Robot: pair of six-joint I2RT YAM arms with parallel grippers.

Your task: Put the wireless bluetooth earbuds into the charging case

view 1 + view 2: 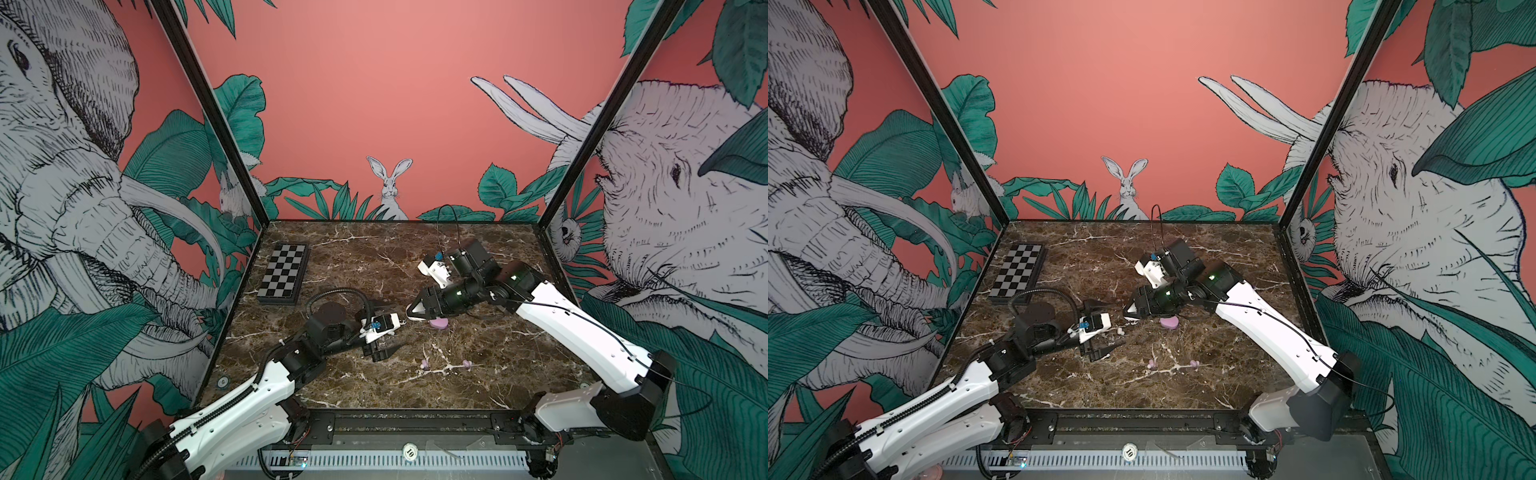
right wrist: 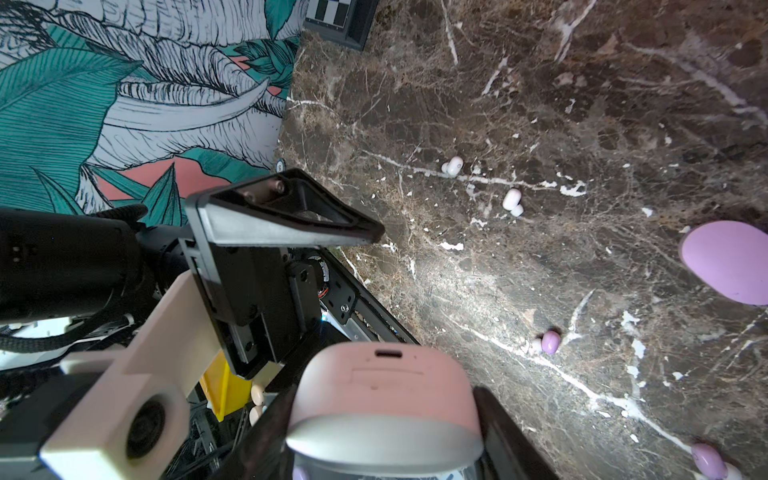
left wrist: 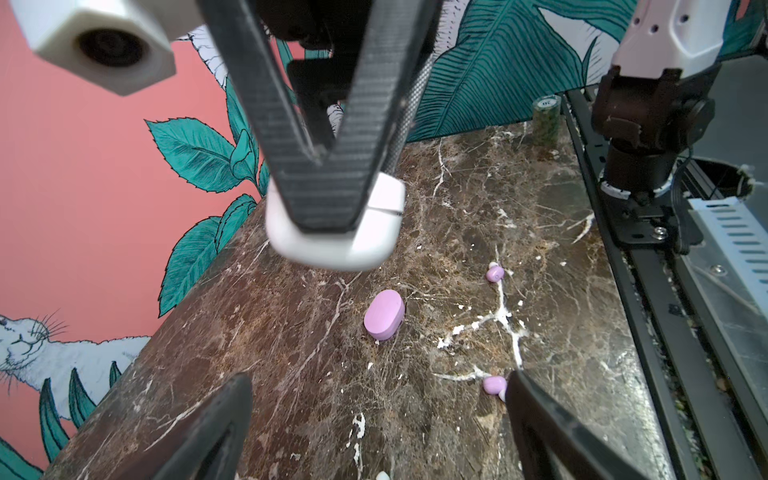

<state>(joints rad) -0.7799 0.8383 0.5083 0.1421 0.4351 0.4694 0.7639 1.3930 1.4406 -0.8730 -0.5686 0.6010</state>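
My right gripper (image 1: 412,312) is shut on a white charging case (image 3: 332,241), held well above the marble; in the right wrist view the case (image 2: 382,399) fills the gap between the jaws. A shut lilac case (image 1: 439,323) lies just beside it. Two white earbuds (image 2: 453,166) (image 2: 512,201) lie between the grippers; one white earbud (image 1: 1121,331) shows in a top view. Two lilac earbuds (image 1: 424,365) (image 1: 467,364) lie nearer the front. My left gripper (image 3: 380,399) is open and empty, well above the marble, facing the held case, with one lilac earbud (image 3: 494,384) beside a finger.
A folded chessboard (image 1: 284,274) lies at the back left. A small green cylinder (image 3: 545,120) stands at the table's front right corner. Patterned walls close three sides, and a black rail (image 1: 415,419) runs along the front edge.
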